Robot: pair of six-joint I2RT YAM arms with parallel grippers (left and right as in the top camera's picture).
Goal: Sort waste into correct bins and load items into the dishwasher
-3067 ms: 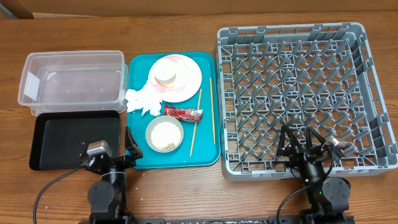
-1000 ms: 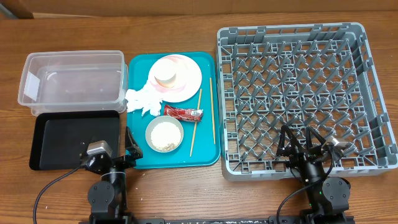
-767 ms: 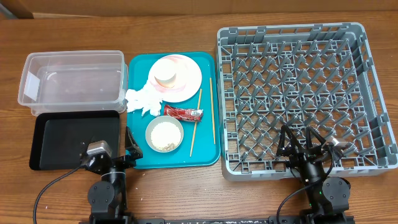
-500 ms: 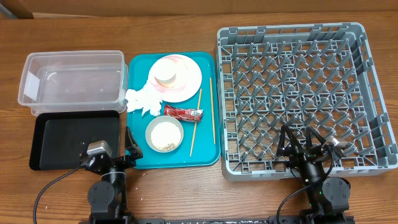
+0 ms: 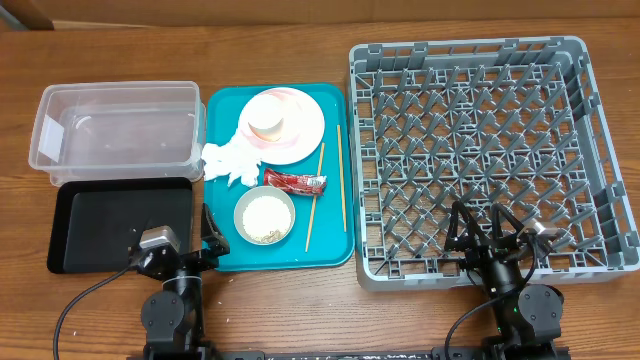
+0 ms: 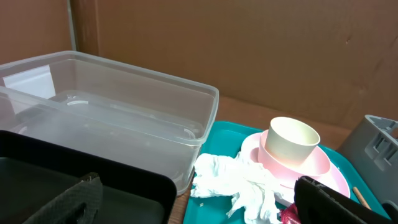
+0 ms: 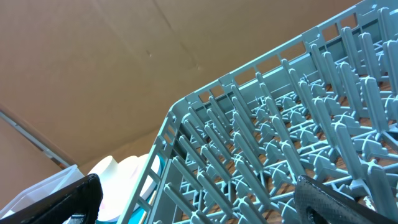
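the crumpled napkin [image 5: 228,162], red wrapper [image 5: 295,181] and pale bowl [image 5: 265,216] of rice scraps lie on the teal tray [image 5: 326,241], along with the chopsticks [image 5: 341,178] and the pink plate [image 5: 282,126] carrying the cream cup [image 5: 268,122]. the clear tub [image 5: 115,135] and black tray [image 5: 110,222] sit to its left and the grey rack [image 5: 480,150] to its right, all on the wooden surface [image 5: 300,50]. the left pincer [image 6: 198,182] and right pincer [image 7: 196,182] both gape wide, holding nothing.

I log three items. Wooden table [image 5: 300,310]: brown, grain running side to side, carrying everything in view. Teal serving tray [image 5: 325,245]: rectangular, raised rim, flat on the table left of centre. Brown cardboard backdrop [image 6: 249,50]: plain, standing behind the table's far edge.
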